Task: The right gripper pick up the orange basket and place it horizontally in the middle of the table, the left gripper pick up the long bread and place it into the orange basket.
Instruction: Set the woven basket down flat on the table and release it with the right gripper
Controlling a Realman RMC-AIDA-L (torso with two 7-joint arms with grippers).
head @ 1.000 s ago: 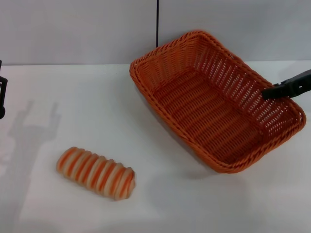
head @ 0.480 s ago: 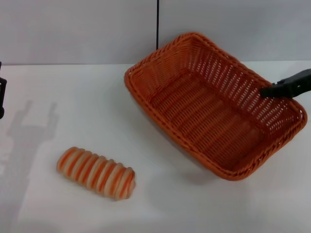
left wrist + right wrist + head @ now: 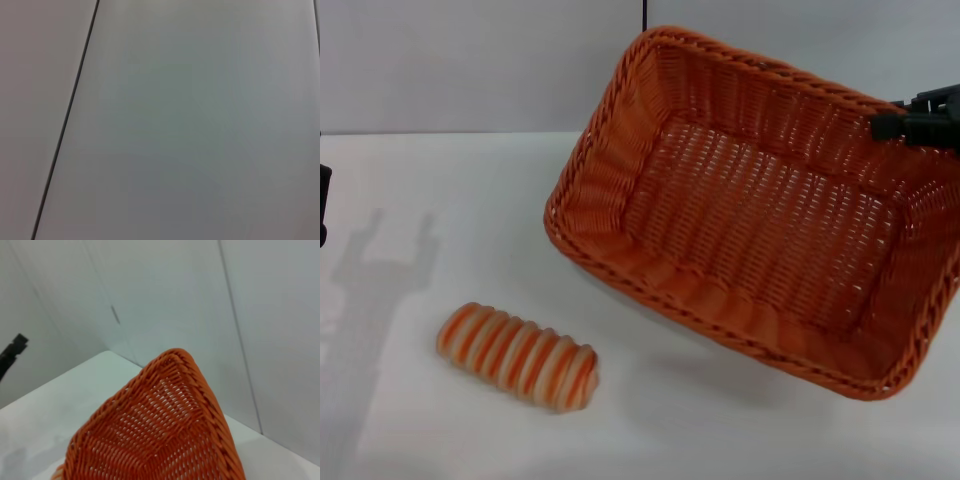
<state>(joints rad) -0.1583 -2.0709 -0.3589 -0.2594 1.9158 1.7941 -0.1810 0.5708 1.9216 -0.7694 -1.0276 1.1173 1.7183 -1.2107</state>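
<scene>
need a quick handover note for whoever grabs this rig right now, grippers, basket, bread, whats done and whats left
Right gripper: shut on the far right rim of the orange basket, holding it lifted and tilted above the table.
Left gripper: parked at the table's left edge, only a sliver in view.
Long bread: lying untouched on the table, front left of the basket.
Done: basket grasped and raised.
Left: set the basket down horizontally mid-table, then the left gripper puts the bread in it.
</scene>
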